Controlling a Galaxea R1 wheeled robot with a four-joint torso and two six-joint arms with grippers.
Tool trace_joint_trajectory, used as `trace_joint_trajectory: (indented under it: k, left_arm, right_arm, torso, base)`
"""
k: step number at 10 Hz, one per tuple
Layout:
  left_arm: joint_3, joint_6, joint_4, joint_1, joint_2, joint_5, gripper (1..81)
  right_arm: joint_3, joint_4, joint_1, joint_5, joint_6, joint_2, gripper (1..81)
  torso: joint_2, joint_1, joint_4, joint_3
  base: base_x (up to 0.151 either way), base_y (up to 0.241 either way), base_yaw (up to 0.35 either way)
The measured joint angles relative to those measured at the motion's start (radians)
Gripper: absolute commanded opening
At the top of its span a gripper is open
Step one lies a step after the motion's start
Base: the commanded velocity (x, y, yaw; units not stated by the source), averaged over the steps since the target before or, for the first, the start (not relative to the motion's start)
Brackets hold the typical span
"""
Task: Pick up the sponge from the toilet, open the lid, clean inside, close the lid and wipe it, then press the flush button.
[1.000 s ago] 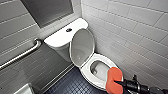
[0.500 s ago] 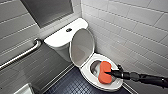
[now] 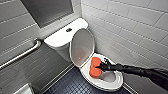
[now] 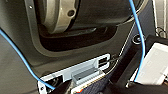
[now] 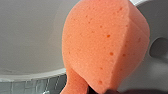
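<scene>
Sponge (image 3: 94,67) inside bowl of toilet (image 3: 110,86), at left inner side, likely touching; broad face toward ceramic for scrubbing. Right gripper (image 3: 100,67) fingers clenched on sponge. Lid (image 3: 82,47) upright against tank, keeping bowl open. Flush button (image 3: 68,30) far, on tank top.

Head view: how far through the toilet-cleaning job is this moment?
Done: the sponge is picked up, gripped by the right gripper, and the lid stands open against the tank. In hand: the sponge is down at the bowl, so cleaning inside looks under way. Left: closing and wiping the lid, then pressing the flush button.
</scene>
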Motion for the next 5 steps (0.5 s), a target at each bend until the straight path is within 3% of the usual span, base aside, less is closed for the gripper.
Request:
trace_joint_trajectory:
  k: [2,3,5]
  left_arm:
    - [0.000,-0.001,0.000,0.000,0.000,0.000,81.1]
    - [0.000,0.000,0.000,0.000,0.000,0.000,81.1]
    - [0.000,-0.001,0.000,0.000,0.000,0.000,81.1]
  right_arm:
    - [-0.104,0.000,0.015,-0.018,0.050,0.084,1.0]
    - [-0.154,0.002,0.020,-0.020,0.102,0.117,1.0]
    - [-0.219,0.011,0.023,-0.004,0.263,0.184,1.0]
  torso:
    - [0.000,0.000,0.000,0.000]
    - [0.000,0.000,0.000,0.000]
    - [0.000,0.000,0.000,0.000]
  base:
    - [0.000,0.000,0.000]
    - [0.000,0.000,0.000]
    - [0.000,0.000,0.000]
